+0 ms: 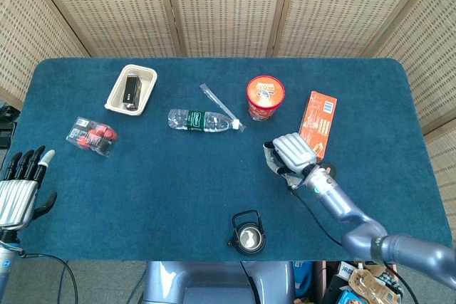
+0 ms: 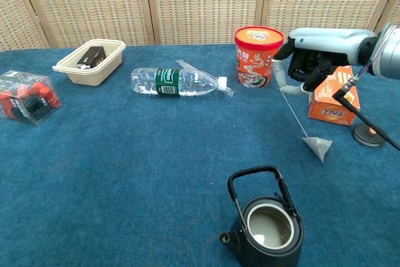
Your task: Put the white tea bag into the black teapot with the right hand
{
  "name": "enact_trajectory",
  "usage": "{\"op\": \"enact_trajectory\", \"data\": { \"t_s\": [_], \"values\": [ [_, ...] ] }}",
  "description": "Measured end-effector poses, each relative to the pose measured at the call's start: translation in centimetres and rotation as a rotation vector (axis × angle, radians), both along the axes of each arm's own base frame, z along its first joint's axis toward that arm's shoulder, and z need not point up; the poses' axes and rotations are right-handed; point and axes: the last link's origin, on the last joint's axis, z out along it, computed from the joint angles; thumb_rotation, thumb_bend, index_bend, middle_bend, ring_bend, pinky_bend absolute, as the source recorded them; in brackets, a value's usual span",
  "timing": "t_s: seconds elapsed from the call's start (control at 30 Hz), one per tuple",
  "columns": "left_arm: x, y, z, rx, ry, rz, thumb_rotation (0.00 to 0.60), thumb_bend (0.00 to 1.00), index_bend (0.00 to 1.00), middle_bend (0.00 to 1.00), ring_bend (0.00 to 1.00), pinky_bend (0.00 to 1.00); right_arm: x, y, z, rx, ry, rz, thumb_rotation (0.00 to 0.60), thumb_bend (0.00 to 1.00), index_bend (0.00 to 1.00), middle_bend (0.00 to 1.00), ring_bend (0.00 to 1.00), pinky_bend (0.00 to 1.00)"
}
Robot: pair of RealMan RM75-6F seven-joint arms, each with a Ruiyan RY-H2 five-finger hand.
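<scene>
Around the black teapot (image 2: 267,228) with its pale grey inside, the bench (image 2: 125,173) is deep blue, the tea bag (image 2: 317,147) white, the cup (image 2: 257,55) red and orange, the box (image 2: 334,97) orange, the bottle (image 2: 177,82) clear with a green label, the tray (image 2: 89,62) cream.

blue table (image 1: 178,176), teapot (image 2: 267,227), bottle (image 2: 177,82)

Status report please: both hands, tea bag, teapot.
Right hand holds the string, white tea bag dangling below. Left hand open, idle at table edge. Black teapot lidless, nothing blocking the opening.
</scene>
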Motion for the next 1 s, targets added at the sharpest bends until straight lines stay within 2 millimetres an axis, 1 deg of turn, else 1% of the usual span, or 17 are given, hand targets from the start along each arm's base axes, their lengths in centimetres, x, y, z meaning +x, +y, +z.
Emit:
{"op": "enact_trajectory", "data": {
  "t_s": [0.2,0.57,0.8,1.0],
  "values": [
    [0.2,0.1,0.1,0.0,0.004,-0.005,0.6,0.37,0.03,0.0,0.0,0.0,-0.1,0.7,2.5,-0.008,-0.066,0.009,0.6,0.68,0.66,0.96,0.98,1.0],
    [0.6,0.2,0.3,0.006,0.016,-0.009,0.6,0.37,0.03,0.0,0.0,0.0,0.3,1.8,3.9,0.036,-0.156,0.057,0.6,0.68,0.67,0.97,0.99,1.0],
    [0.7,0.3,0.5,0.012,0.022,-0.008,0.6,0.37,0.03,0.0,0.0,0.0,1.3,2.9,4.9,0.124,-0.287,0.152,0.6,0.68,0.68,0.97,0.99,1.0],
    [0.8,0.3,0.6,0.014,0.023,-0.005,0.6,0.37,0.03,0.0,0.0,0.0,1.7,3.9,6.3,0.164,-0.345,0.232,0.6,0.68,0.68,0.97,0.99,1.0]
  ]
}}
